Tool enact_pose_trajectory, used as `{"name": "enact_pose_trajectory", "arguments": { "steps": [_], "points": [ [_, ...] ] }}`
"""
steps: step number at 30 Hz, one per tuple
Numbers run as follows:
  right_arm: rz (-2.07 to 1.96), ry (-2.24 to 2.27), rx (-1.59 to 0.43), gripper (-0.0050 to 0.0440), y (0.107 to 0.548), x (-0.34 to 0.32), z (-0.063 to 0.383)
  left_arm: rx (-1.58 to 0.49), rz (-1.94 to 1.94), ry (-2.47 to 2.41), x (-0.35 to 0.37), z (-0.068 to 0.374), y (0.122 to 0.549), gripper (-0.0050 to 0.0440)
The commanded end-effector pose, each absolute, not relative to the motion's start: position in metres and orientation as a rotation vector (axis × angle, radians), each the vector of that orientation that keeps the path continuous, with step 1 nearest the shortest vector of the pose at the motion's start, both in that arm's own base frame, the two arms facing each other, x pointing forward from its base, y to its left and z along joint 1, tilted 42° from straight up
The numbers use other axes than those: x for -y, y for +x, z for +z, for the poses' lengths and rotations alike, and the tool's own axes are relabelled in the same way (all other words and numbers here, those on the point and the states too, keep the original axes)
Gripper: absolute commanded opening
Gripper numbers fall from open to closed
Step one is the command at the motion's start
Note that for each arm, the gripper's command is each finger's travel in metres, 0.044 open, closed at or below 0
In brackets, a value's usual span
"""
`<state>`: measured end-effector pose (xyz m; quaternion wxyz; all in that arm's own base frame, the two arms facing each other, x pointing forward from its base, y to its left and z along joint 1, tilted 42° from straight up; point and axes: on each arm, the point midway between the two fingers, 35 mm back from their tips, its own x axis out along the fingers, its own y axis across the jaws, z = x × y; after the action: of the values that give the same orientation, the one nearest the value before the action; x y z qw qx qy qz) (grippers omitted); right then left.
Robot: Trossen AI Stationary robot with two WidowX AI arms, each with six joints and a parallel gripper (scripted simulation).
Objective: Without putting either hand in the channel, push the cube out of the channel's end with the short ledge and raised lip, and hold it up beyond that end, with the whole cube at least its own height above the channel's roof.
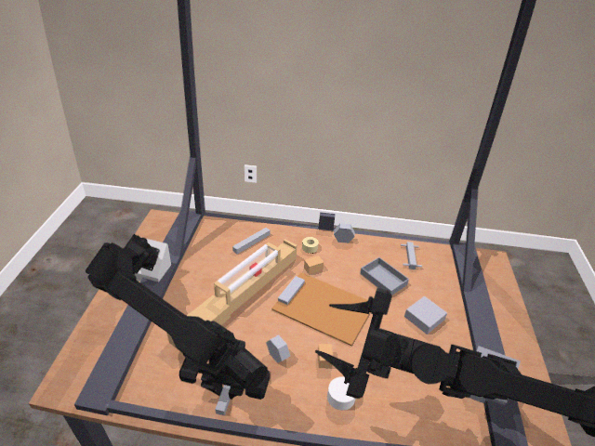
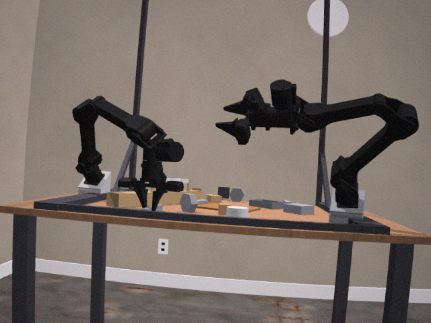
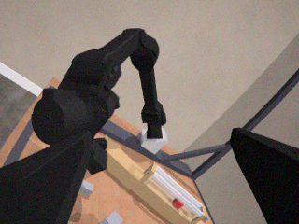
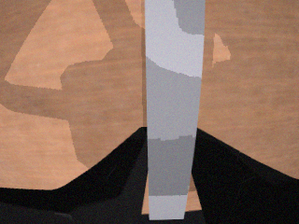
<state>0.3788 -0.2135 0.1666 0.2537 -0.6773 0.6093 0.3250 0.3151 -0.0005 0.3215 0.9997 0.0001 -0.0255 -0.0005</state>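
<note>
The red cube [image 1: 256,270] sits inside the tan channel [image 1: 249,282], under two white roof rails, about mid-length; it also shows in the left wrist view [image 3: 178,203]. The channel's far end [image 1: 288,247] has a short raised part. My right gripper [image 1: 223,391] is low at the table's front, and its fingers press both sides of a thin grey bar [image 4: 171,88] that lies on the table. My left gripper [image 1: 323,328] is open and empty. It hangs high above the tan mat [image 1: 322,307], seen well above the table in the exterior view [image 2: 220,117].
A white cylinder [image 1: 340,392], a grey hexagonal block [image 1: 278,347] and a small tan cube [image 1: 325,354] lie near the front. A grey tray [image 1: 384,275] and a grey block [image 1: 425,314] are on the side of the left arm's base. Dark frame posts stand at the back corners.
</note>
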Motion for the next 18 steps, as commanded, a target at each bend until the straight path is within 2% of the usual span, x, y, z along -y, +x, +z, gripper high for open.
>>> {"name": "enact_pose_trajectory", "arguments": {
  "steps": [1,18],
  "points": [
    [0.856,-1.851,-1.642,0.0,0.379,0.213,0.176,0.062,-0.004,-0.004,0.001,0.327,0.314,0.04],
    [0.85,-1.854,-1.639,0.0,0.379,0.2,0.192,0.062,-0.004,-0.004,0.001,0.327,0.314,0.04]
  ]
}}
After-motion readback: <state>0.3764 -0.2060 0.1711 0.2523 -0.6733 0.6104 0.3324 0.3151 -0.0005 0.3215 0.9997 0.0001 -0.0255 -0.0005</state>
